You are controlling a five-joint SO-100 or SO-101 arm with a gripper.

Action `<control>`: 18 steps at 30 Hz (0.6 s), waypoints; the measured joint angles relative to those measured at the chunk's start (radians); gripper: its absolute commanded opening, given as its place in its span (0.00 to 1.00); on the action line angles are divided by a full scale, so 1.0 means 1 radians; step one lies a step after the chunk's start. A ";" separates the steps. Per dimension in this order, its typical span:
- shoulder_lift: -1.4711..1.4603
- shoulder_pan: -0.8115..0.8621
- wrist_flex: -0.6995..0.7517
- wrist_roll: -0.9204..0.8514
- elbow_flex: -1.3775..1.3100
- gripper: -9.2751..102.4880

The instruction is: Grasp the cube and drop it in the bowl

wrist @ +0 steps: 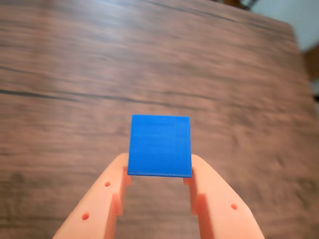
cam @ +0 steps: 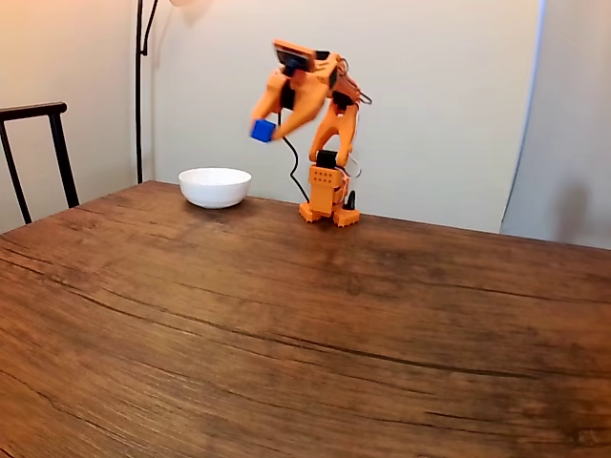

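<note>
One small bright-blue plastic cube (wrist: 160,145) is clamped between the two fingers of the orange tool (cam: 262,128), held high above the wooden table (cam: 315,324), with the round white bowl (cam: 215,187) below and left in the fixed view.

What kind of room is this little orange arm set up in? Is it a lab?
Probably a home room rather than a lab. The arm sits on a large wooden table with a white bowl, a dark chair at the left edge and a lamp pole against a plain wall.
</note>
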 measured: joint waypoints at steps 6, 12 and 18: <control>0.195 0.219 0.137 0.034 0.000 0.11; 0.374 0.480 0.268 0.060 0.003 0.11; 0.495 0.752 0.327 0.063 0.087 0.11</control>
